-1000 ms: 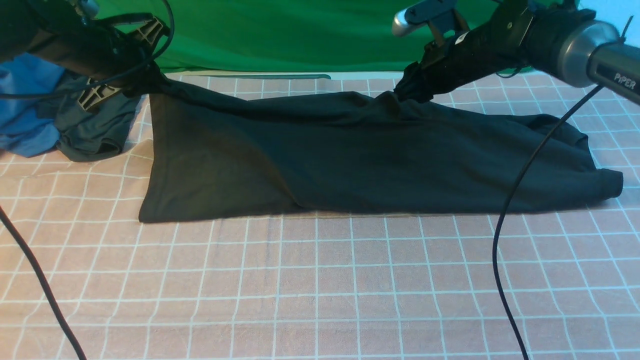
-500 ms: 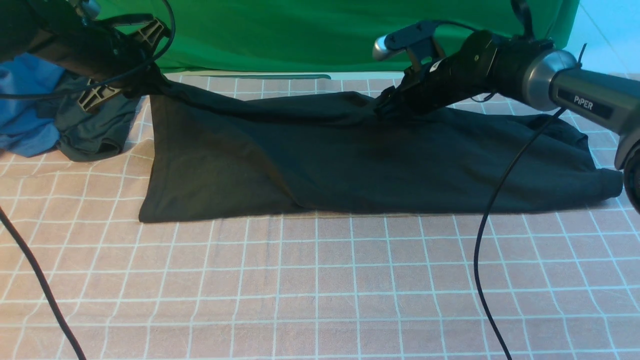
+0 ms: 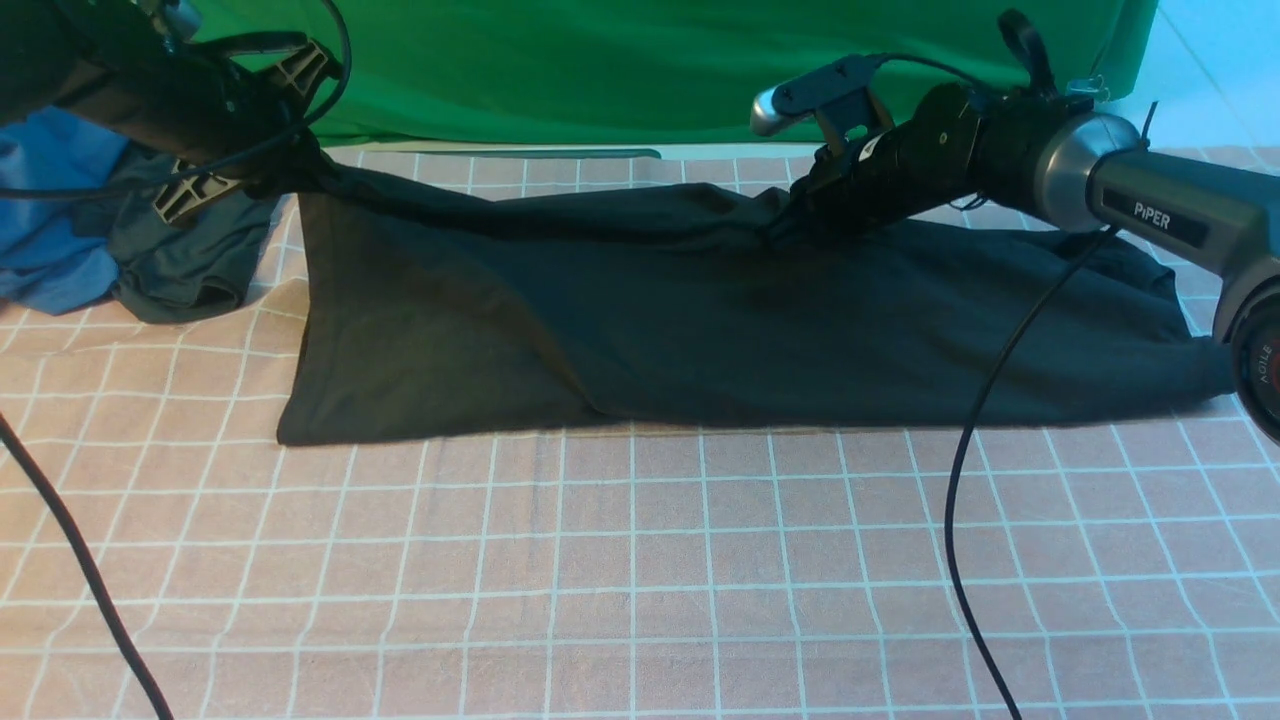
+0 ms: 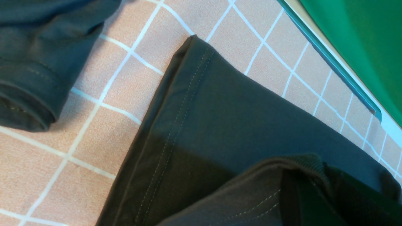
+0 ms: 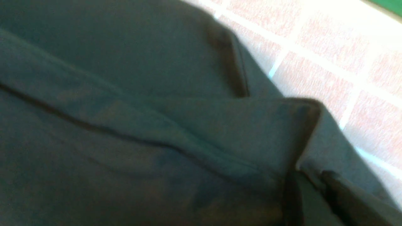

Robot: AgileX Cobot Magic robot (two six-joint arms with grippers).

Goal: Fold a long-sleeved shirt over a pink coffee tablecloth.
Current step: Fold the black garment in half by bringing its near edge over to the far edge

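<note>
So the long-sleeved shirt (image 3: 700, 330) is lying as a long black band across the far half of the pink coffee tablecloth (image 3: 640, 580), front edge flat on the grid, back edge lifted at two spots. It's plain soft cotton, light and floppy, so I'd expect whatever isn't pinched to sag and drag, and it probably clings to the cloth under it a bit rather than sliding. Best places to grab are the sewn edges and corners, where the fabric's doubled up and a pinch won't slip off a single layer. The left gripper (image 3: 295, 168) is clamped tight on the far left corner and has it raised off the table, with the fabric running taut from there. The right gripper (image 3: 788, 222) has its tip buried in the far edge about mid-shirt, and it has just bitten down on the fabric. The front view gives the whole layout, plus the smaller dark garment (image 3: 190, 260) and blue garment (image 3: 50, 240) bunched off to the left and the green cloth (image 3: 560, 60) behind. What it misses is detail: the left wrist view shows the double-stitched hem (image 4: 176, 125) running away from the grip and a ribbed edge (image 4: 301, 160) bunched right at the fingers. The right wrist view is blurry, just a folded ridge (image 5: 238, 125) leading to the dark fingers, tablecloth beside it.
</note>
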